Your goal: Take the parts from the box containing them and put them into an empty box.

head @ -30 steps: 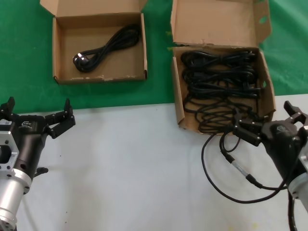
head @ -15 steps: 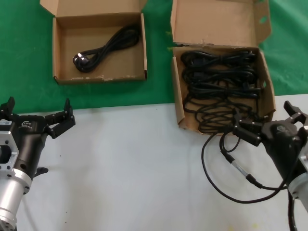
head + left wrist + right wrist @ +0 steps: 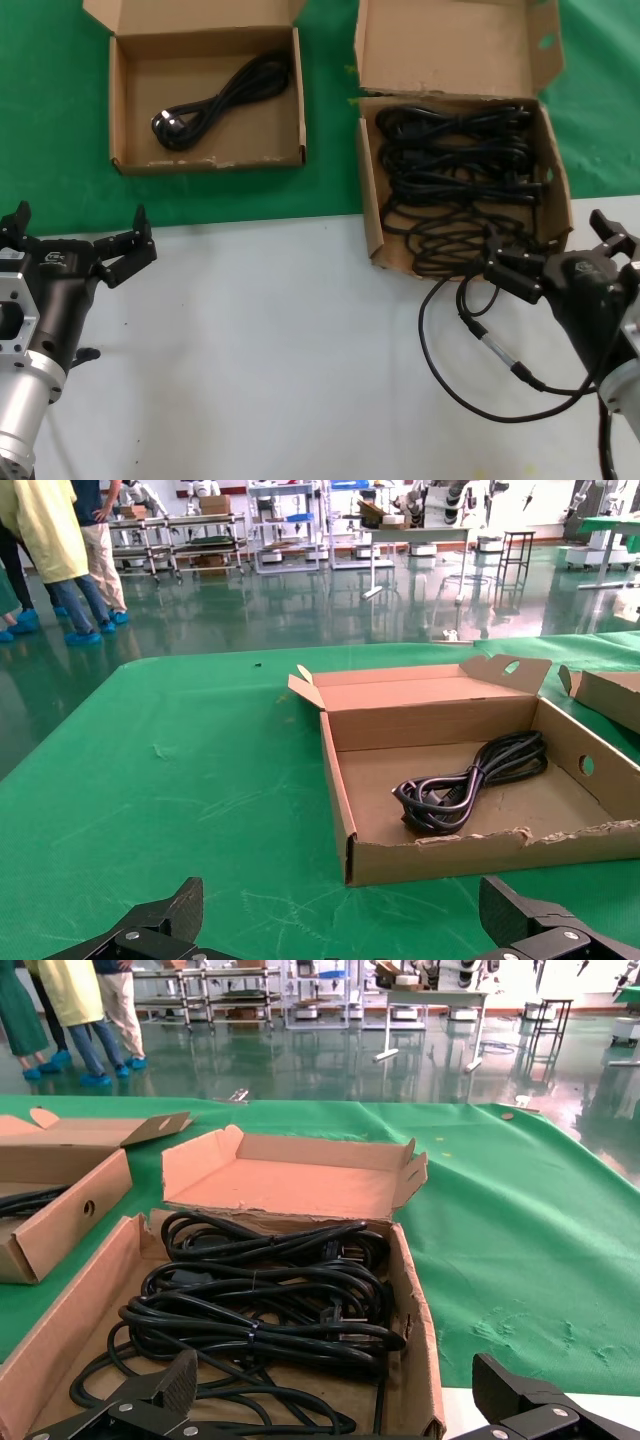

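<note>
Several black looped power cords lie in the long brown box with the big rear flap at the right; they also show in the right wrist view. My right gripper is open and empty at that box's near right corner. The wide shallow box at the left holds one cord, which also shows in the left wrist view. My left gripper is open and empty over the white table, short of that box.
A thin black cable with a silver connector loops on the white table in front of the right box. Green cloth covers the far half of the table. People and racks stand far behind.
</note>
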`<action>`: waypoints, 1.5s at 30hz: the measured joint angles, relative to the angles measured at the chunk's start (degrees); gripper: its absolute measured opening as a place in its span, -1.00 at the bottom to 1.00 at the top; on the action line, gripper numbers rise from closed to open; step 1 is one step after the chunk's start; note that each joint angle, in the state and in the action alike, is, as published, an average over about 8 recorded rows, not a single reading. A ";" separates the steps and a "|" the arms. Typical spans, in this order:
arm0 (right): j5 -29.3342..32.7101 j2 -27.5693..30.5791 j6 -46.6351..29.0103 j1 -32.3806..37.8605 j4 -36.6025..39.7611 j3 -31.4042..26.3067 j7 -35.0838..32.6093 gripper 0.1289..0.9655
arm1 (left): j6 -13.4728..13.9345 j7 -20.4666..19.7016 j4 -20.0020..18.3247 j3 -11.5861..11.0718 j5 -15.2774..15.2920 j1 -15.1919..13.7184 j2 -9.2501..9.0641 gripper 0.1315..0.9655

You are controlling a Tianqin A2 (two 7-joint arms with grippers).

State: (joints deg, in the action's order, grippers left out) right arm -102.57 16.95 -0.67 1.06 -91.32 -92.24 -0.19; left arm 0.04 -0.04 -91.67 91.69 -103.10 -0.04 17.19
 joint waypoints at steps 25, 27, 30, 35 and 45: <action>0.00 0.00 0.00 0.00 0.00 0.00 0.00 1.00 | 0.00 0.00 0.00 0.00 0.00 0.00 0.00 1.00; 0.00 0.00 0.00 0.00 0.00 0.00 0.00 1.00 | 0.00 0.00 0.00 0.00 0.00 0.00 0.00 1.00; 0.00 0.00 0.00 0.00 0.00 0.00 0.00 1.00 | 0.00 0.00 0.00 0.00 0.00 0.00 0.00 1.00; 0.00 0.00 0.00 0.00 0.00 0.00 0.00 1.00 | 0.00 0.00 0.00 0.00 0.00 0.00 0.00 1.00; 0.00 0.00 0.00 0.00 0.00 0.00 0.00 1.00 | 0.00 0.00 0.00 0.00 0.00 0.00 0.00 1.00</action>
State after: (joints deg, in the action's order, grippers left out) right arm -102.57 16.95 -0.67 1.06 -91.32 -92.24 -0.19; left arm 0.04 -0.04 -91.67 91.69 -103.10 -0.04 17.19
